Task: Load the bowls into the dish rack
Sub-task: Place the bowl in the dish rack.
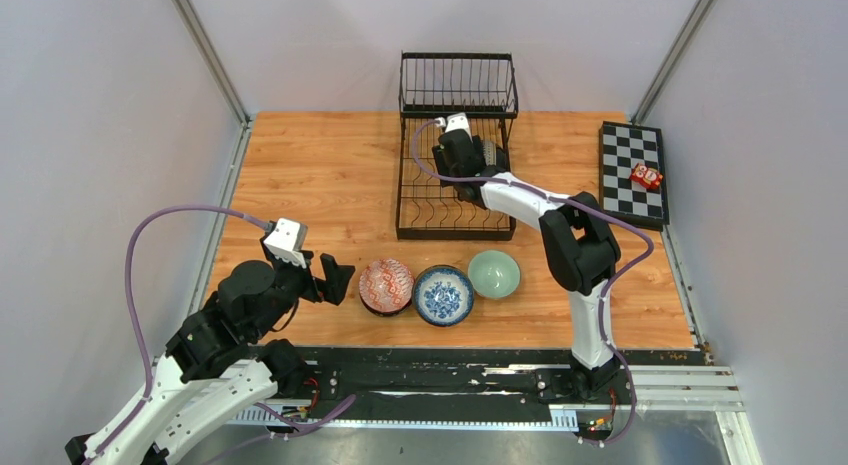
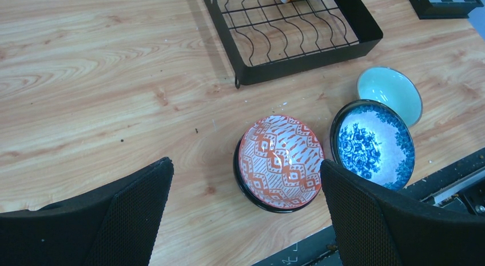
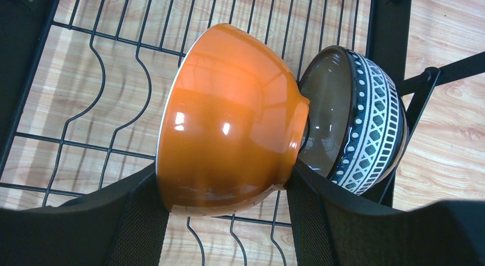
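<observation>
Orange bowl (image 3: 229,117) in right gripper (image 3: 223,183) sits beside patterned bowl (image 3: 372,123) in dish rack (image 3: 389,31).

A red-patterned bowl (image 1: 386,285), blue floral bowl (image 1: 443,294) and pale green bowl (image 1: 494,274) sat upright at the dish rack's (image 1: 445,233) six o'clock; an orange bowl (image 3: 229,117) stood on edge inside.

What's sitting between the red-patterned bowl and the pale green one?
The blue-and-white floral bowl sits between the red-patterned bowl and the pale green bowl, clearest in the top view.
</observation>
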### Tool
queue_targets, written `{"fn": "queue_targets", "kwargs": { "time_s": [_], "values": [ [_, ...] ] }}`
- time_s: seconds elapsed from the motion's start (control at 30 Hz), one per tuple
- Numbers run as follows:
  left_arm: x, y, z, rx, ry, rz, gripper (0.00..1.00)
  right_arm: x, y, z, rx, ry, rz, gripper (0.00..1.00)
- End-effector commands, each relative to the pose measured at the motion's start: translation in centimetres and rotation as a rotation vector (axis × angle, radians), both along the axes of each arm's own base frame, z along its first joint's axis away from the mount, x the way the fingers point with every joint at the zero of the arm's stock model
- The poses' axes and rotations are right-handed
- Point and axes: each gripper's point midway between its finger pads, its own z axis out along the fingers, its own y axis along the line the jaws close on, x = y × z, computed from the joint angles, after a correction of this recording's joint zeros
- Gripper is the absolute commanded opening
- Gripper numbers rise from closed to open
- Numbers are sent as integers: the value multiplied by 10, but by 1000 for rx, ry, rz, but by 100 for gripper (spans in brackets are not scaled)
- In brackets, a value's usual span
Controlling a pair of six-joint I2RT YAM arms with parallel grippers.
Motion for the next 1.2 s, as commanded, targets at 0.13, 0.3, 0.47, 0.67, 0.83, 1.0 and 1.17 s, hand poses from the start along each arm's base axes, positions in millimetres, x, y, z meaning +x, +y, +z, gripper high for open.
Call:
{"fn": "queue_targets", "kwargs": {
  "time_s": [0.13,0.3,0.47,0.67,0.83,1.0,1.17],
  "values": [
    [1,-4,-6,22,11,-17,100,4,-12,-15,47,49,-47,41],
    [1,-4,-6,22,11,-18,100,4,-14,-10,51,40,-51,56],
    [0,-4,-6,18,11,-22,100,3,-15,-6,53,34,-58,66],
    [1,-5,-6,19,12,-22,100,-3,-19,-7,44,51,-65,75],
    [0,-5,-7,22,14,-25,100,-1,-19,0,50,39,-67,79],
    [0,-5,-6,18,12,-27,100,-4,-18,5,65,35,-65,80],
    [0,-5,-6,17,10,-26,100,-12,-18,13,79,27,-59,80]
  ]
}}
